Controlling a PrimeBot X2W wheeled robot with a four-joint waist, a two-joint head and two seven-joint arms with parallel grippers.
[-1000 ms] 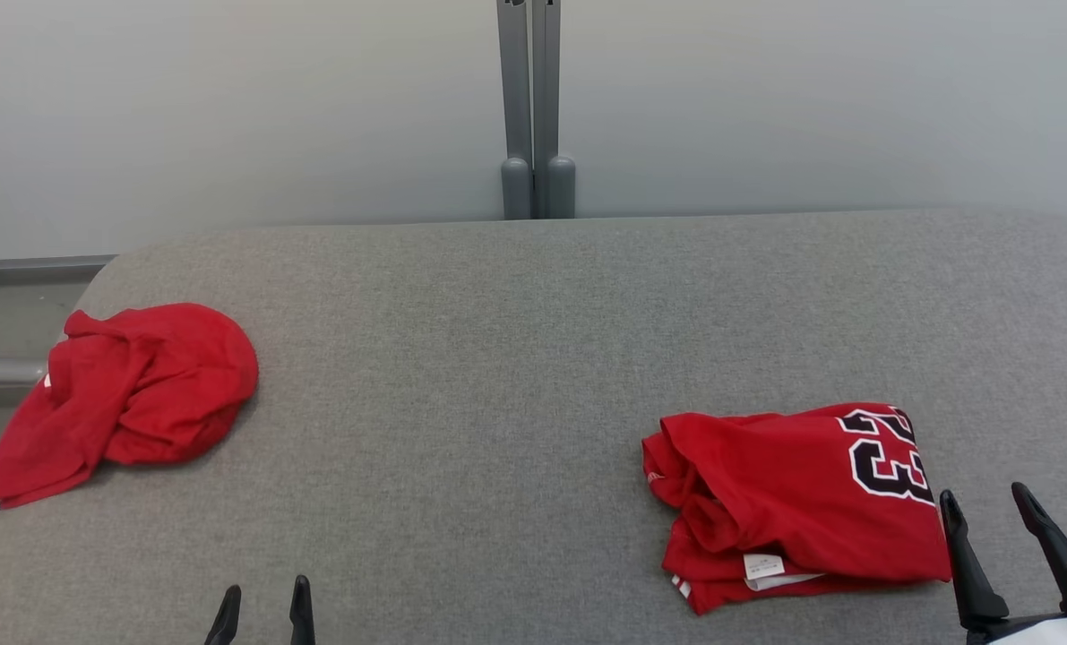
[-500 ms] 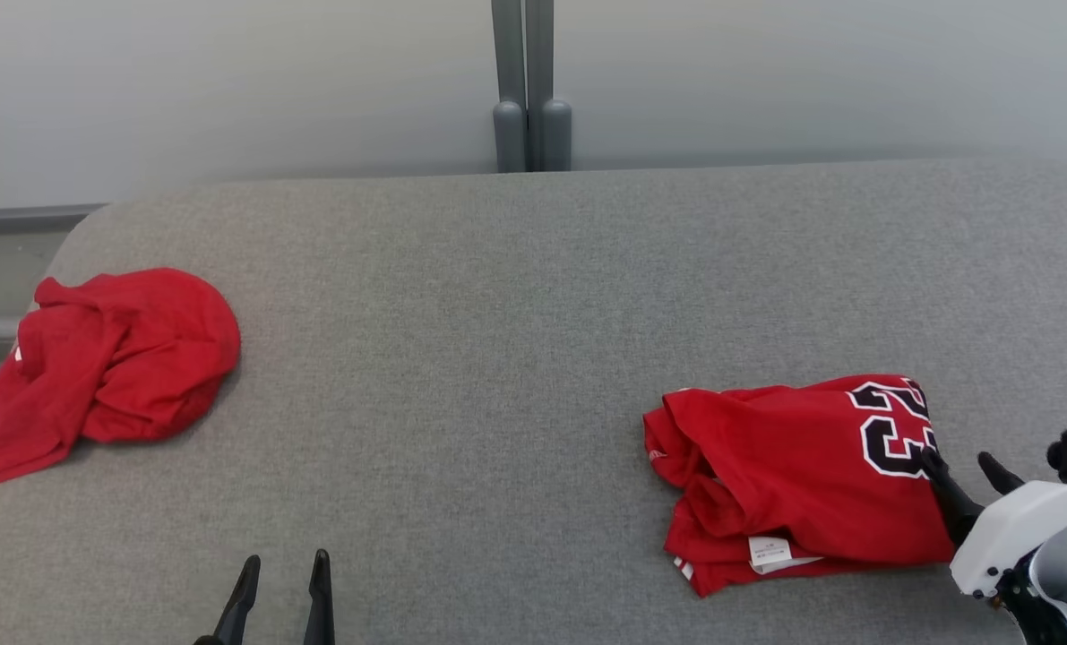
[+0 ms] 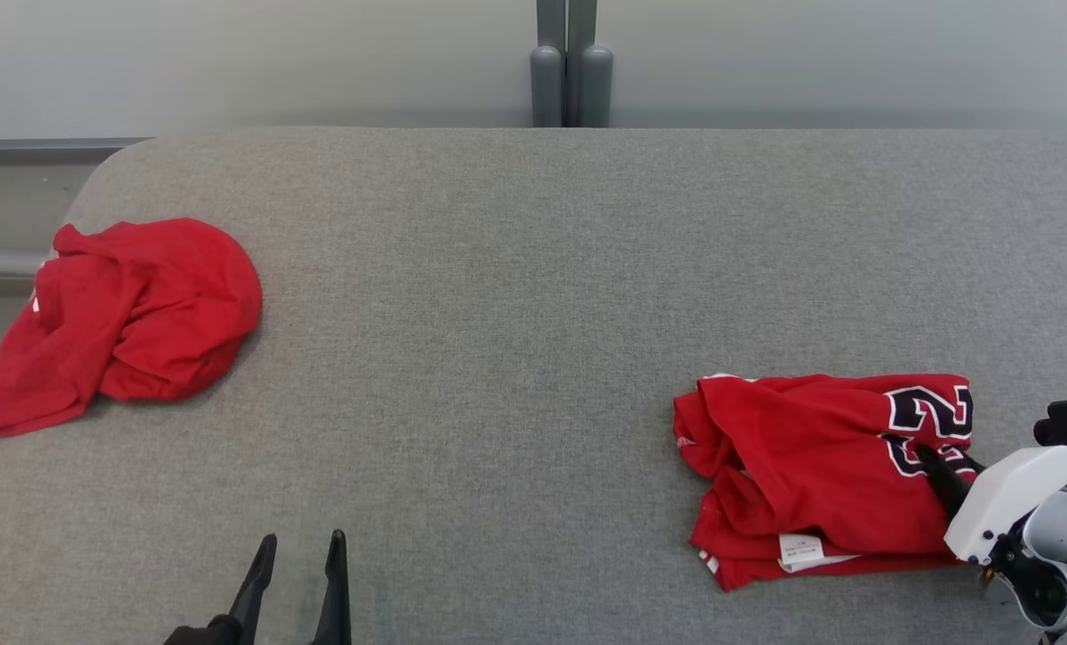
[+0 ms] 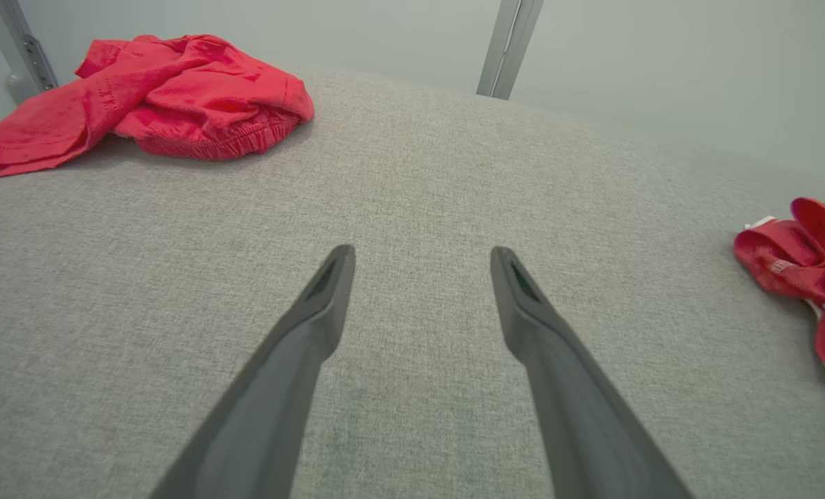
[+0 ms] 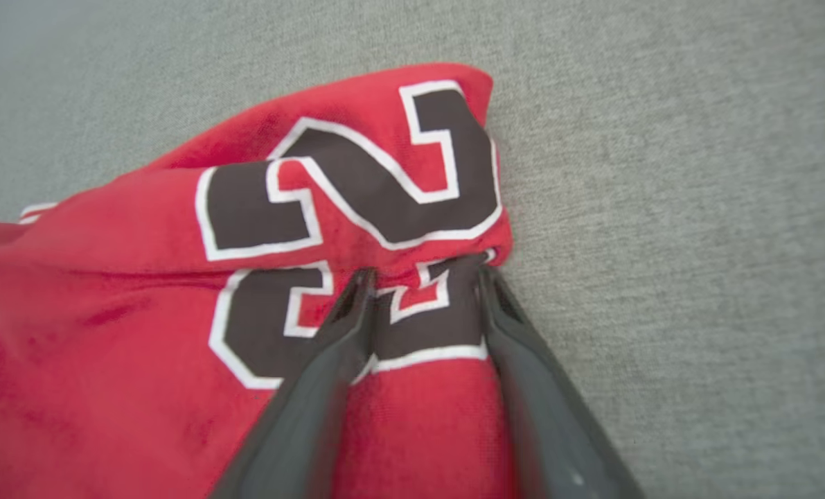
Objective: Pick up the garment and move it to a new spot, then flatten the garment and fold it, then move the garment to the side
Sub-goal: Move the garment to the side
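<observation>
A folded red jersey (image 3: 811, 457) with a black and white number lies on the right of the grey table (image 3: 497, 313). My right gripper (image 3: 945, 459) reaches in from the right onto its numbered end. Seen from the right wrist, that gripper (image 5: 426, 277) is closing on a bunched ridge of the jersey (image 5: 142, 312), which fills the gap between the fingers. My left gripper (image 3: 302, 542) stands open over bare table at the lower left with nothing between its fingers (image 4: 329, 277). The jersey's left edge (image 4: 814, 256) shows at the right of the left wrist view.
A second red garment (image 3: 130, 313) lies crumpled at the table's far left edge, also in the left wrist view (image 4: 176, 90). A grey post (image 3: 571, 63) stands behind the table's far edge. A white label (image 3: 800, 551) sticks out of the jersey's near edge.
The head camera has tilted and shifted. My right gripper has moved forward onto the jersey's numbered end and is closing on a fold there, wrinkling the number. The left gripper stays open.
</observation>
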